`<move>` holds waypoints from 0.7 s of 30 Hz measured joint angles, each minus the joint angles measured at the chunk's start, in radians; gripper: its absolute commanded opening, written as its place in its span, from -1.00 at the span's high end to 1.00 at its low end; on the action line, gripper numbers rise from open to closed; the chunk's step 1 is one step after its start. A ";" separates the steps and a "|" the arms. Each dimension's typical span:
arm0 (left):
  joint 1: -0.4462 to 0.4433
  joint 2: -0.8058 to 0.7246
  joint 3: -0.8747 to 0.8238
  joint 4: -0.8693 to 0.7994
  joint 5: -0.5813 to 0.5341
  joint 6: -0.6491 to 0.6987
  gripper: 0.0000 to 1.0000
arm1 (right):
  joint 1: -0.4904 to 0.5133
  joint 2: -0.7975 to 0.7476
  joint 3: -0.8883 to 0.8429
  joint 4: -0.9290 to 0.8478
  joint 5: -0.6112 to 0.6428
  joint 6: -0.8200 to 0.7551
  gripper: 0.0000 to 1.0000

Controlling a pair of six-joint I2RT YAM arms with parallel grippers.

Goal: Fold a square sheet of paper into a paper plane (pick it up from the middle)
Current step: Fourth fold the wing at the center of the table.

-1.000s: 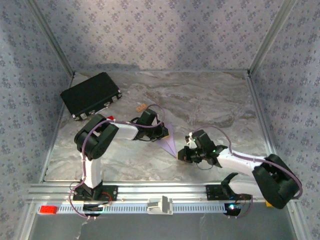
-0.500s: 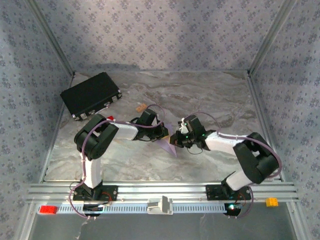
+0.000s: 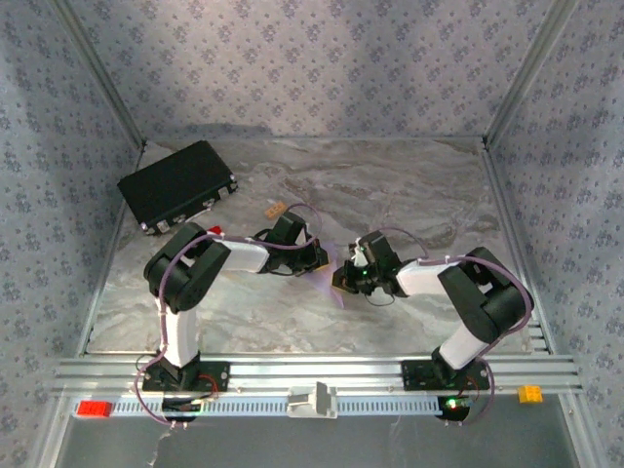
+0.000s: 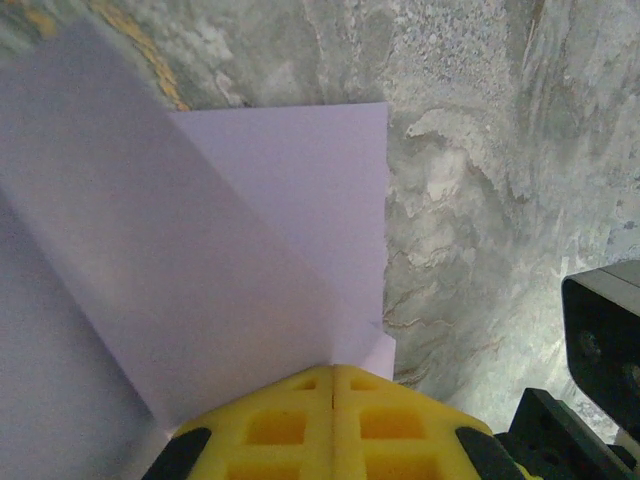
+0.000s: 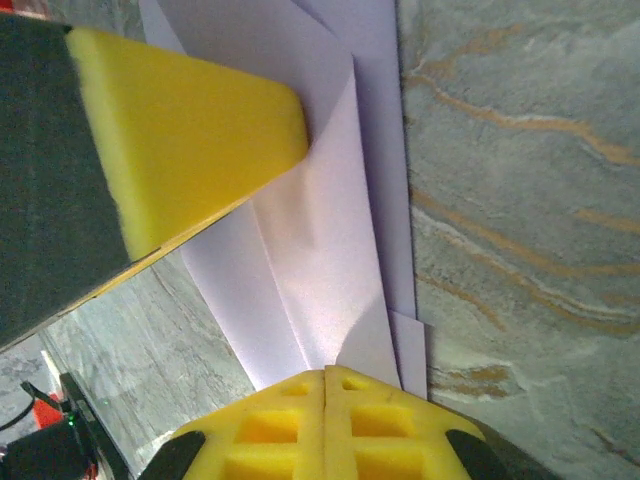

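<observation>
The pale lilac sheet of paper [image 3: 332, 285] lies on the marble table [image 3: 409, 195], folded into overlapping flaps with a pointed end. In the left wrist view the folded paper [image 4: 250, 240] spreads out ahead of my left gripper [image 4: 333, 372], whose yellow jaws are shut with their tips on its near edge. My right gripper [image 5: 327, 380] is also shut, tips resting on the layered paper [image 5: 330, 250] from the opposite side. The left gripper's yellow finger [image 5: 190, 130] shows in the right wrist view, pressing the same sheet. From above, the left gripper [image 3: 320, 261] and right gripper [image 3: 342, 278] nearly meet over the paper.
A black case [image 3: 177, 185] lies at the back left. A small tan block [image 3: 275, 210] and a small red block [image 3: 215, 232] sit behind the left arm. On the front rail are a red block [image 3: 94, 409], a white clip [image 3: 312, 400] and an orange block [image 3: 529, 393].
My right arm has swung left from the front right, bringing its shut gripper onto the paper beside the left one. The left gripper has stayed on the paper.
</observation>
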 measured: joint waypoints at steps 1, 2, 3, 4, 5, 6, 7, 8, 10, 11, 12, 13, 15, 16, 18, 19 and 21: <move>0.000 -0.005 0.000 -0.005 -0.005 0.002 0.76 | 0.000 0.000 -0.006 0.015 -0.001 0.005 1.00; 0.000 -0.013 0.000 -0.010 -0.008 0.006 0.72 | 0.000 0.000 -0.011 0.025 -0.001 0.011 1.00; 0.000 -0.021 0.000 -0.015 -0.012 0.008 0.70 | 0.000 0.000 -0.013 0.031 -0.001 0.015 1.00; 0.000 -0.033 0.000 -0.023 -0.016 0.013 0.70 | 0.001 0.001 -0.013 0.034 -0.002 0.019 1.00; -0.001 -0.049 0.000 -0.033 -0.019 0.018 0.72 | 0.002 0.002 -0.013 0.037 -0.001 0.023 1.00; -0.002 -0.063 0.000 -0.040 -0.023 0.023 0.75 | 0.003 0.003 -0.013 0.038 -0.001 0.023 1.00; -0.003 -0.079 0.000 -0.045 -0.025 0.024 0.79 | 0.005 0.004 -0.013 0.039 -0.001 0.023 1.00; -0.008 -0.094 0.000 -0.050 -0.027 0.026 0.83 | 0.005 0.005 -0.013 0.041 -0.001 0.023 1.00; -0.021 -0.112 0.000 -0.055 -0.027 0.030 0.89 | 0.007 0.006 -0.011 0.042 -0.001 0.023 1.00; -0.028 -0.116 0.000 -0.057 -0.027 0.030 0.91 | 0.007 0.006 -0.011 0.042 -0.001 0.023 1.00; -0.032 -0.117 0.000 -0.060 -0.027 0.030 0.91 | 0.007 0.006 -0.011 0.042 -0.001 0.023 1.00; -0.040 -0.117 0.000 -0.063 -0.026 0.031 0.92 | 0.007 0.006 -0.011 0.042 -0.001 0.023 1.00; -0.048 -0.117 -0.001 -0.079 -0.026 0.030 0.94 | 0.007 0.006 -0.011 0.042 -0.001 0.023 1.00; -0.052 -0.114 -0.001 -0.087 -0.026 0.031 0.94 | 0.007 0.006 -0.011 0.042 -0.001 0.025 1.00; -0.054 -0.101 -0.001 -0.089 -0.025 0.029 0.94 | 0.007 0.006 -0.011 0.043 -0.001 0.028 1.00; -0.054 -0.091 -0.001 -0.089 -0.022 0.029 0.94 | 0.007 0.006 -0.011 0.044 -0.001 0.030 1.00; -0.053 -0.070 -0.001 -0.089 -0.022 0.029 0.94 | 0.007 0.006 -0.012 0.045 -0.001 0.031 1.00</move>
